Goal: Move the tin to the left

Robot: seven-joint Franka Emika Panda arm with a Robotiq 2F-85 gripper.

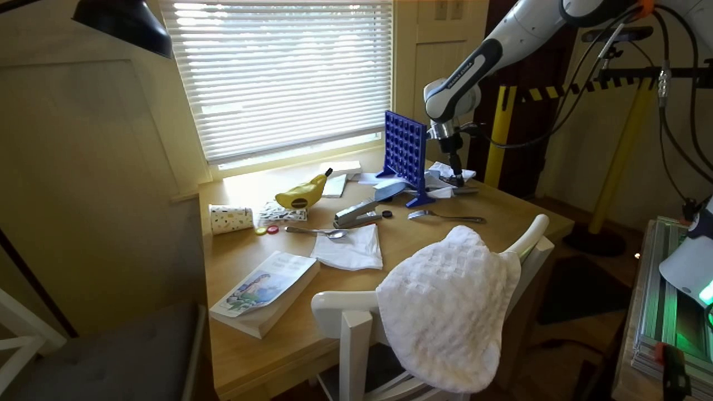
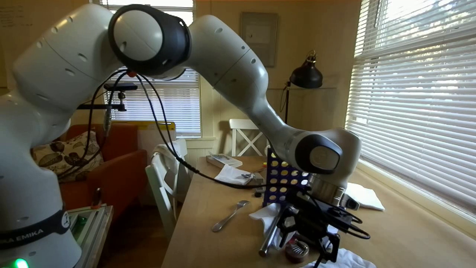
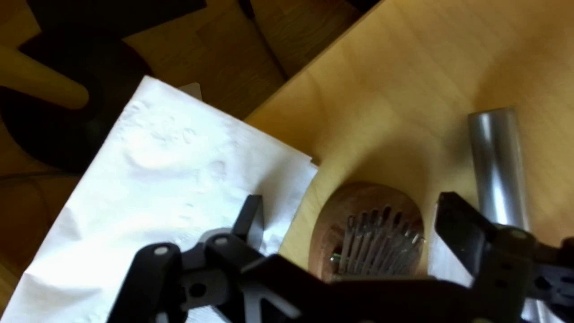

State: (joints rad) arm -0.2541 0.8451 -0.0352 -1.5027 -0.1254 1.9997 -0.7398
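No clear tin shows in any view. A brown rounded wooden piece with several thin metal tines (image 3: 367,224) lies on the table in the wrist view; it also shows in an exterior view (image 2: 296,250). My gripper (image 3: 352,215) is open, with a finger on each side of this piece and visible gaps to it. The near part of the piece is hidden behind the gripper body. In both exterior views the gripper (image 1: 455,181) (image 2: 299,257) is low over the table, with the wooden piece between its fingers in the view that shows it.
A shiny metal tube (image 3: 497,170) lies right beside the right finger. White paper (image 3: 170,179) lies under the left finger, over the table edge. A blue game rack (image 1: 404,147) stands close to the gripper. A fork (image 1: 445,217), stapler (image 1: 355,213) and speckled cup (image 1: 230,219) lie farther off.
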